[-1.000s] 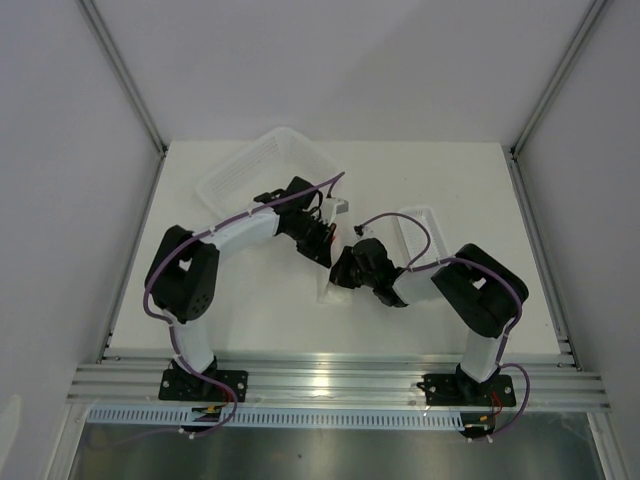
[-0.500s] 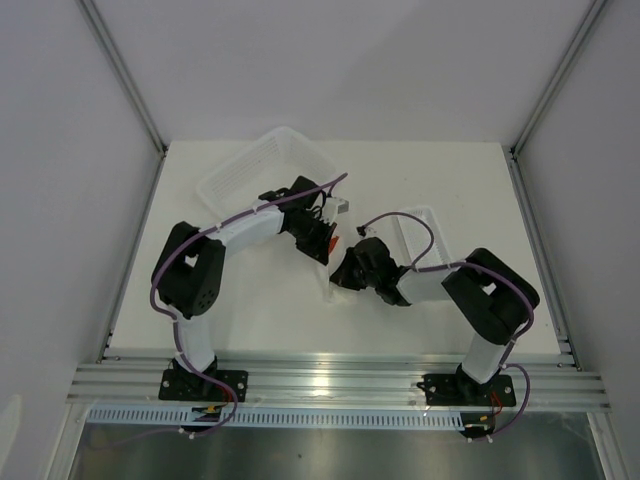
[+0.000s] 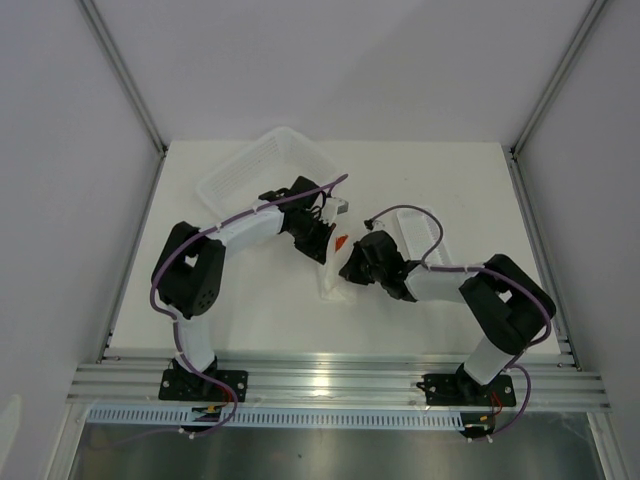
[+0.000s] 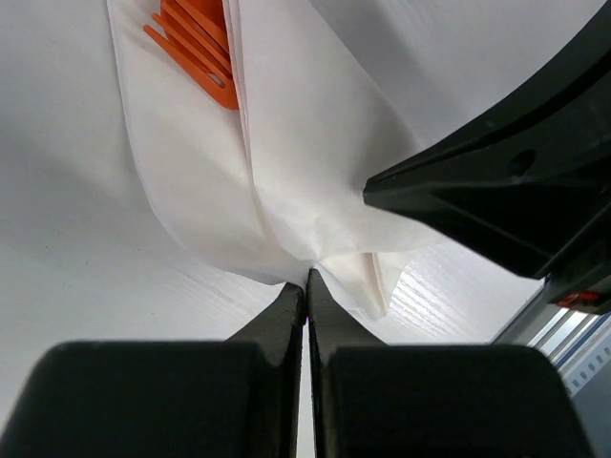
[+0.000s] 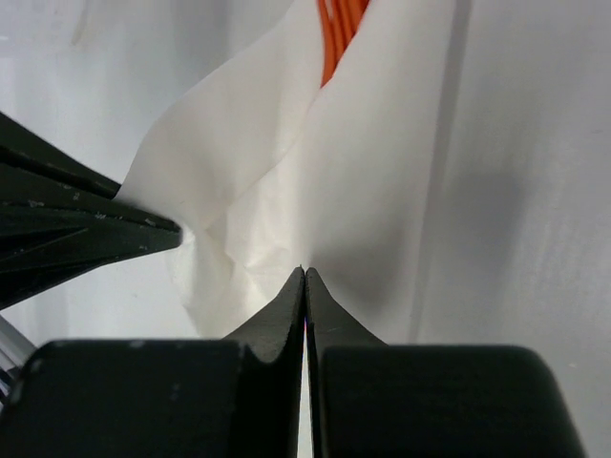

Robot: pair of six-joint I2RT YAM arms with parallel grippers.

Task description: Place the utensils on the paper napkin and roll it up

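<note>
The paper napkin (image 4: 286, 153) is folded up around the orange-red utensils (image 4: 196, 43), whose ends poke out of the fold at the top. My left gripper (image 4: 306, 277) is shut, with a gathered edge of the napkin pinched at its tips. My right gripper (image 5: 305, 272) is shut too, its tips empty, just over the napkin (image 5: 286, 162) below the utensils (image 5: 339, 29). From above, the two grippers (image 3: 325, 238) (image 3: 352, 266) meet mid-table over the napkin (image 3: 330, 287), with a bit of orange utensil (image 3: 341, 242) showing between them. How many utensils there are is hidden.
A large white mesh basket (image 3: 255, 170) lies tilted at the back left, just behind the left arm. A narrow white plastic tray (image 3: 425, 232) sits to the right of the grippers, partly under the right arm's cable. Metal rails run along the near edge.
The right gripper has shifted right and back a little, its elbow swinging outward. The orange utensil tips still show between the two grippers. The left arm has barely moved.
</note>
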